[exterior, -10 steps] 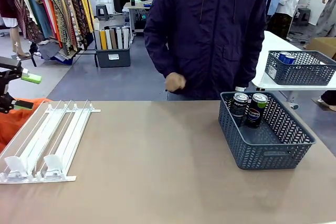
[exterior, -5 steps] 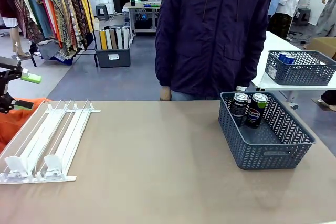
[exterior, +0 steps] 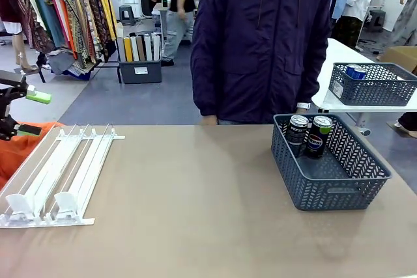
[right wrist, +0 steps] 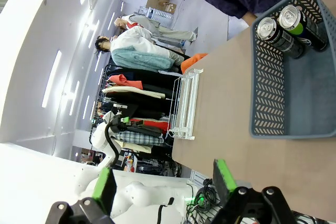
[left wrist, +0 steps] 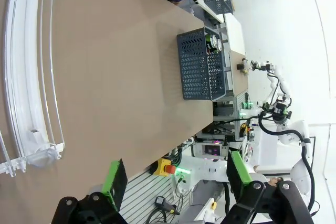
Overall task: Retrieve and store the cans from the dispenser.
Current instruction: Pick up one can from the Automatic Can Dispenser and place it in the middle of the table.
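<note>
Left claw (exterior: 16,114) hangs off the bench's left edge, beside the far end of the dispenser, with its green-padded fingers (exterior: 39,97) spread wide and nothing between them; the left wrist view shows the same claw (left wrist: 176,174) open over the bench edge, gripping nothing. Right claw (right wrist: 165,182), seen in its own wrist view, also stands open and empty, well back from the basket. Dispenser (exterior: 55,177): white wire-rail rack lying flat along the left side of the bench (exterior: 195,213), white plastic stops at its near end, lanes empty of cans; also seen in the left wrist view (left wrist: 23,72) and, small, in the right wrist view (right wrist: 185,103). Dark grey perforated basket (exterior: 339,183) sits at the right side of the bench, near the far edge. Two cans stand upright, side by side and touching, against the basket's far wall: a dark can with silver top (exterior: 298,131) and a dark can with a green-and-silver top and a round blue-red logo (exterior: 319,136); both show in the right wrist view (right wrist: 278,36) (right wrist: 302,24). Person in a dark navy jacket (exterior: 260,37) stands at the far edge, arms down, one hand (exterior: 208,120) just at the bench edge.
</note>
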Motion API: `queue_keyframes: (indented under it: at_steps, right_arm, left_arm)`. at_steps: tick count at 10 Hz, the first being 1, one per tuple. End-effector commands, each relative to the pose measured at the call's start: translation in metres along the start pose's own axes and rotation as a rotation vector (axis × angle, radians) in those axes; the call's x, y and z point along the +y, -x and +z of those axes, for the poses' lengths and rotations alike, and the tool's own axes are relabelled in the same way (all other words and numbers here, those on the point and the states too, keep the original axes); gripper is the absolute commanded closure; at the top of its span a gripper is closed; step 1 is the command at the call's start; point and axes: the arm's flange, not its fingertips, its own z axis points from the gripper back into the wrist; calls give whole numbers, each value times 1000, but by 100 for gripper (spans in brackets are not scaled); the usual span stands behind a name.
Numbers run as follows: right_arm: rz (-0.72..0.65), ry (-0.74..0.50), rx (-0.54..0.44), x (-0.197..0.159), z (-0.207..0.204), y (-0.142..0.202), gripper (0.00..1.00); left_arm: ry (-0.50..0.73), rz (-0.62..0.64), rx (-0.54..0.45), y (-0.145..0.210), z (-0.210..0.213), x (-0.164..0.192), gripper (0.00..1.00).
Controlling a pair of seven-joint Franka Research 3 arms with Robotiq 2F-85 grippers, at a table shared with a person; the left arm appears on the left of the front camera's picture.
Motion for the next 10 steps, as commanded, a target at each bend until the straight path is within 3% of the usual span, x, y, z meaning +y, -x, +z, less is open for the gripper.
queue_keyframes:
  at_steps: [1,10]
  right_arm:
    - [16,-27,-17,3,-2,-4,0]
    - [16,-27,-17,3,-2,-4,0]
  left_arm:
    - [27,-21,-11,-1,0,0,0]
    - [27,-21,-11,-1,0,0,0]
